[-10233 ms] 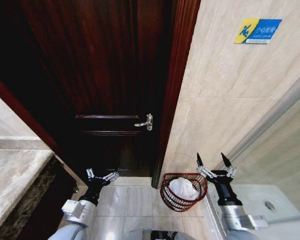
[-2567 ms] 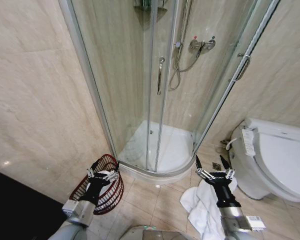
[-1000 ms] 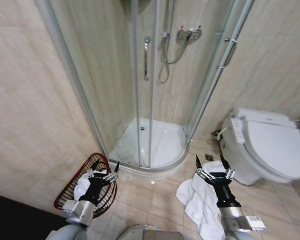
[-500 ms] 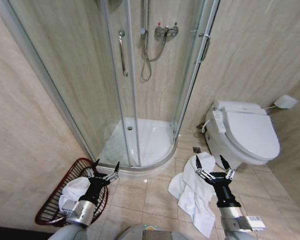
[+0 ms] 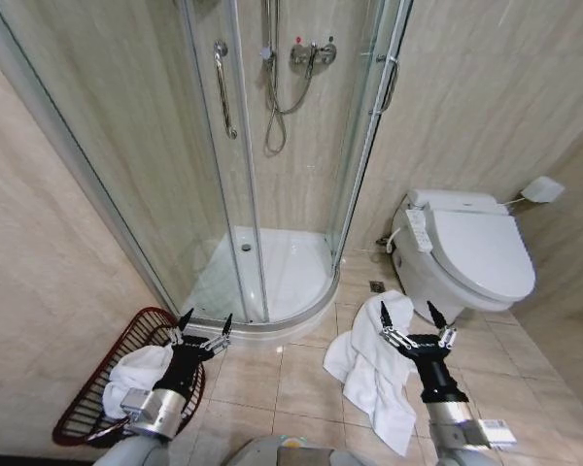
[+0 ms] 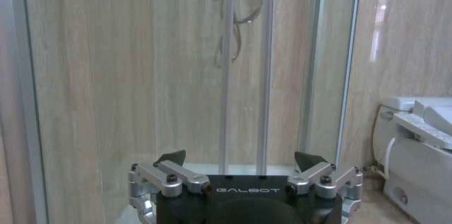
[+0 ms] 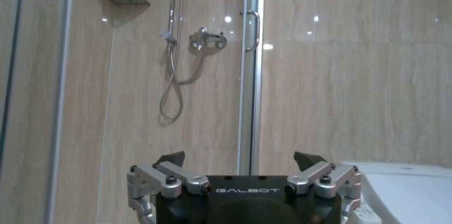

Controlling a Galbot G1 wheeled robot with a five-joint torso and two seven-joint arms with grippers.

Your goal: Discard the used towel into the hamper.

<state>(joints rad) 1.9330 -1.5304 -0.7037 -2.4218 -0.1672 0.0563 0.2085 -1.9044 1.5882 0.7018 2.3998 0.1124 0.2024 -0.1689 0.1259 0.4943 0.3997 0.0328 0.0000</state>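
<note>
A white used towel lies crumpled on the tiled floor between the shower base and the toilet. The hamper, a dark red wire basket, stands on the floor at the lower left with another white towel inside it. My left gripper is held open above the hamper's right rim, empty. My right gripper is open over the used towel, apart from it. In the left wrist view the left gripper faces the shower glass; in the right wrist view the right gripper faces the wall.
A curved glass shower enclosure with a white tray fills the middle. A white toilet stands to the right of the towel. Beige tiled walls close in on both sides; open floor tiles lie between hamper and towel.
The whole view has swung further right: shower, toilet and hamper have shifted left in the picture. Both grippers keep the same open pose.
</note>
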